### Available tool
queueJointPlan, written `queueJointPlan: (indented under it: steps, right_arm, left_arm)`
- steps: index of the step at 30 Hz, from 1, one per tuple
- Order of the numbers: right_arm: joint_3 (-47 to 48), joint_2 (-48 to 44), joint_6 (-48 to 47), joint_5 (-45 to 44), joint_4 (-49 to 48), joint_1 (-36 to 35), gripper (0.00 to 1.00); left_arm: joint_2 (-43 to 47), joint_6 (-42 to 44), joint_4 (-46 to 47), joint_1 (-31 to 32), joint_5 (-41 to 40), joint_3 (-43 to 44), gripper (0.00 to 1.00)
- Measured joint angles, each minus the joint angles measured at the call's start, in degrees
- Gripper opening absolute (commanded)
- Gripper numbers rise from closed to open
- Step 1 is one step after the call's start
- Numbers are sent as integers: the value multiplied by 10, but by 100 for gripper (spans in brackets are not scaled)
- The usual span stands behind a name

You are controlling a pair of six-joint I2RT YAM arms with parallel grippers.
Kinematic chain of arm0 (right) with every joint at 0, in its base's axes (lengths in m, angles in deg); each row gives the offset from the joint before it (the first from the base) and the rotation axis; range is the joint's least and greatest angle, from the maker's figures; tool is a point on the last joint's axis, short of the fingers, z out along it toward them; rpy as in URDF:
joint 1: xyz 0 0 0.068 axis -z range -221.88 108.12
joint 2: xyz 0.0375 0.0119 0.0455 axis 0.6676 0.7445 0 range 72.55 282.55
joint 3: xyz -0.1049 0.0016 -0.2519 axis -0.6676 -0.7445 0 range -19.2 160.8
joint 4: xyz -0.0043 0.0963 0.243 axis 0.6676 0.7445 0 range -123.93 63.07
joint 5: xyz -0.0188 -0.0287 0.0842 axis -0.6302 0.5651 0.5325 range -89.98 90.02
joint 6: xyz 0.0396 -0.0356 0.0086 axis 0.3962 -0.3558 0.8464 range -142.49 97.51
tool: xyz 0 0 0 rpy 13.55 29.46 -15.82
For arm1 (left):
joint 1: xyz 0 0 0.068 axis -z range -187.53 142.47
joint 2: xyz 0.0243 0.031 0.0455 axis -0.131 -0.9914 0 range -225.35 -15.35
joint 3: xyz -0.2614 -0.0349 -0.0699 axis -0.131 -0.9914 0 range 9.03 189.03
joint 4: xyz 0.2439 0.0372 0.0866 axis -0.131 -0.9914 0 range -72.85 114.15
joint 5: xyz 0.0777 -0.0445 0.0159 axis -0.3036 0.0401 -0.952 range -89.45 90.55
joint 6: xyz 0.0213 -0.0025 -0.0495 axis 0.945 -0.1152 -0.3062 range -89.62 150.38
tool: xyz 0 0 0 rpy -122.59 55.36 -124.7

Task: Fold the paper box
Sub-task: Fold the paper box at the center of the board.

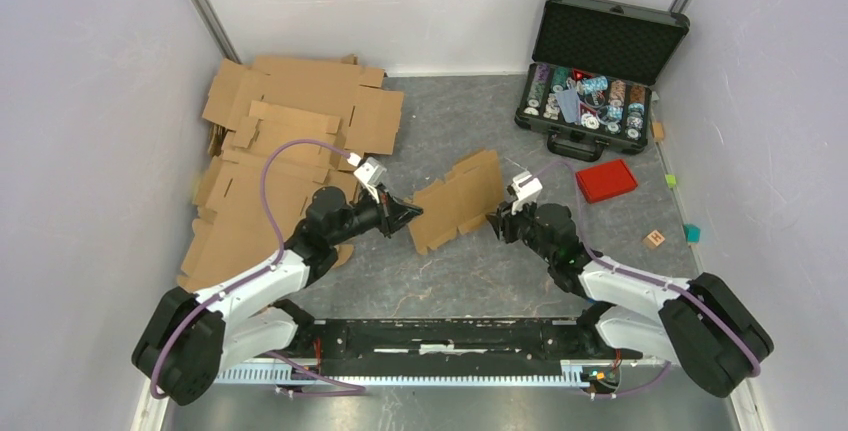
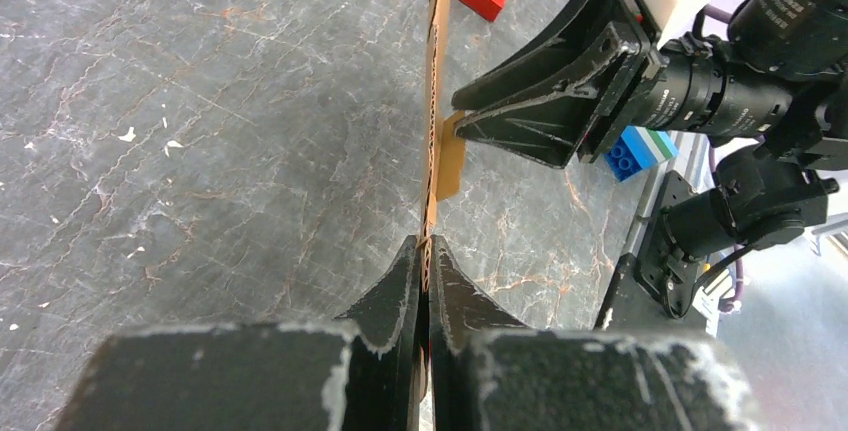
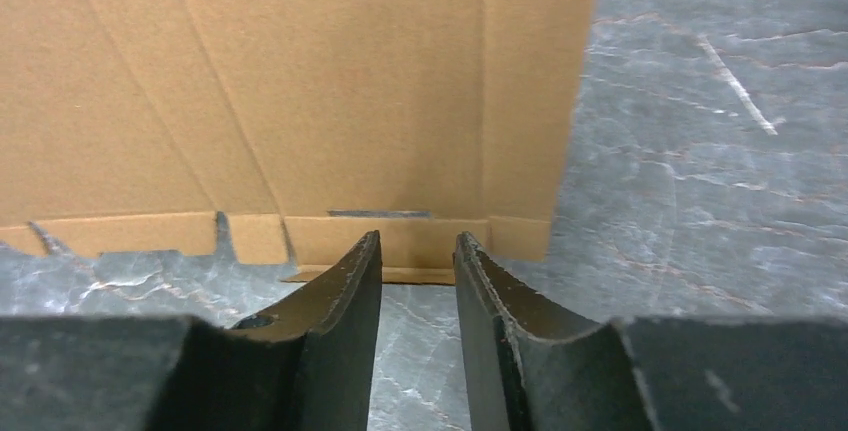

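Just plain brown paper box (image 1: 458, 201) between left fingers (image 2: 395, 296)

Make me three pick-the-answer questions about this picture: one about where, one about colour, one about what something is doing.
1. Where is the case? A far right B near left C between the arms
2. What colour is the lid beside it? A green B red C white
3. The left jaws are: A wide open B out of sight C shut on the box
Answers: A, it sits at the far right; B, it shows bright red; C, they pinch the box's edge.
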Motion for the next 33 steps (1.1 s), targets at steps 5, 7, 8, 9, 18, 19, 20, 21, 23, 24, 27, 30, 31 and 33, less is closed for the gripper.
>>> queueJointPlan:
  steps: [5,7,8,9,18,19,20,21,23,24,27,30,31,33]
  right_arm:
    - [8,28,-6,50,0,0,22]
    - [19,50,-7,64,7,0,20]
    - [29,65,-8,70,13,1,20]
    - [41,84,-8,76,20,1,19]
    - [95,166,-6,98,59,0,20]
    - [95,167,-5,99,64,0,20]
    - [95,168,-4,101,67,0,21]
    - [94,168,-4,102,68,0,22]
    - [93,168,-3,103,65,0,25]
    - [90,168,-1,104,62,0,26]
    - [82,169,6,116,56,0,30]
    - [82,180,17,130,50,0,31]
    - [82,185,22,134,48,0,31]
    - [82,193,29,141,47,0,31]
  left_arm:
    - [0,0,2,1,2,0,3]
    - [2,0,2,1,0,0,2]
    - [5,0,2,1,-1,0,2]
    - [9,0,2,1,-4,0,2]
    - [-26,0,1,1,0,11,2]
    - [-36,0,-2,1,1,16,2]
    - [-47,0,-7,1,0,22,2]
    - [-54,0,-11,1,-3,27,2]
    - [-62,0,-25,1,-16,34,2]
    - [-64,0,-34,1,-27,38,2]
    - [-74,0,-59,1,-47,54,2]
    - [-85,0,-72,1,-58,65,2]
    - [-88,0,-72,1,-60,66,2]
    - [-91,0,-73,1,-63,66,2]
